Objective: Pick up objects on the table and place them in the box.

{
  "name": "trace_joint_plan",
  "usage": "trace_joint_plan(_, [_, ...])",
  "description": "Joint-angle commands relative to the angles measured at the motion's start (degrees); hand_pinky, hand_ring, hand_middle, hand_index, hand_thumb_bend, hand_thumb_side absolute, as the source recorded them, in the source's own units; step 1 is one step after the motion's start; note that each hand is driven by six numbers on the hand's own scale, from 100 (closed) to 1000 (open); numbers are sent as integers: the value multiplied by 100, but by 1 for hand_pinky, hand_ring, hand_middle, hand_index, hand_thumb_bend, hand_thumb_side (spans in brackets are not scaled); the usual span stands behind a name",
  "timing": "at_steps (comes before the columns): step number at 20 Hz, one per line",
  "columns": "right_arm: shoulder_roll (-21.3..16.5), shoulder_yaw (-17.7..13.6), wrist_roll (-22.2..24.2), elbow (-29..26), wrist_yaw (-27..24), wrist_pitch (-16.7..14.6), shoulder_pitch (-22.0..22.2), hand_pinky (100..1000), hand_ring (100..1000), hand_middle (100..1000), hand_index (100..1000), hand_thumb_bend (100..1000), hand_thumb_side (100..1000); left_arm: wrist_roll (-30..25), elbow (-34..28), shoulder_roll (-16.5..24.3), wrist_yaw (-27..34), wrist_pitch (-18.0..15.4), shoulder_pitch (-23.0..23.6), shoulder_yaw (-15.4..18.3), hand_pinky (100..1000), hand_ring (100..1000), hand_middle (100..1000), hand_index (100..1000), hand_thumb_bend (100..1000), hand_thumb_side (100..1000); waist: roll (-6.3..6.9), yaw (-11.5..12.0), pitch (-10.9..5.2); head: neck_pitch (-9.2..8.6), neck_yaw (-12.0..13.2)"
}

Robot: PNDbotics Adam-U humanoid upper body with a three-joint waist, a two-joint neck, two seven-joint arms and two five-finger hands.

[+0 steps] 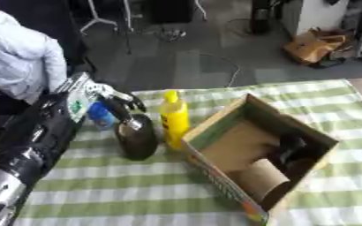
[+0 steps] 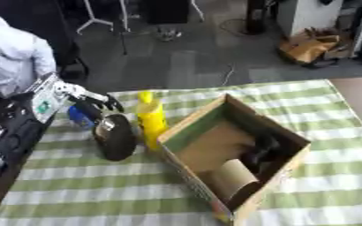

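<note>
A dark rounded object (image 1: 137, 140) lies on the striped cloth, left of the box. My left hand (image 1: 121, 100) comes in from the left, and its black fingers (image 1: 127, 109) reach out open over the object's top. Just behind the hand sits a small blue thing (image 1: 100, 116). A yellow bottle (image 1: 174, 118) stands upright between the dark object and the open cardboard box (image 1: 215, 126), close to its left wall. Inside the box lie a brown roll (image 1: 260, 176) and a black item (image 1: 289, 149). My right hand shows in neither view.
A green and white striped cloth (image 1: 122, 190) covers the table. Its far edge (image 1: 238, 87) runs just behind the bottle and the box, with grey floor beyond. My left arm (image 1: 29, 145) fills the lower left. The cloth in front of the dark object is bare.
</note>
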Motion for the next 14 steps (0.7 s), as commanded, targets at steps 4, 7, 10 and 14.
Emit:
trace_joint_plan(4, [-49,-18,-34,-105,-41,-43,-87,823,807,694,611,100,1000,-109,55,30,29,-39,-50,112,1000,1000,1000,1000,706,725,-39,-48,-75,21,42])
trace_joint_plan(7, [-46,-14,-34,-105,-52,-46,-83,823,806,692,610,100,1000,-109,80,6,3,6,-33,134,1000,1000,1000,1000,706,725,-32,-74,-71,20,49])
trace_joint_plan(10, [-41,-19,-34,-105,-58,-51,-84,823,805,690,608,100,1000,-109,97,-19,-75,15,-3,159,1000,1000,1000,1000,705,731,-25,-89,-68,10,51])
trace_joint_plan(14, [-42,-28,-34,-105,-68,-52,-79,824,804,684,604,100,1000,-109,142,-44,-142,-1,42,189,1000,1000,1000,1000,708,733,-20,-105,-64,2,53])
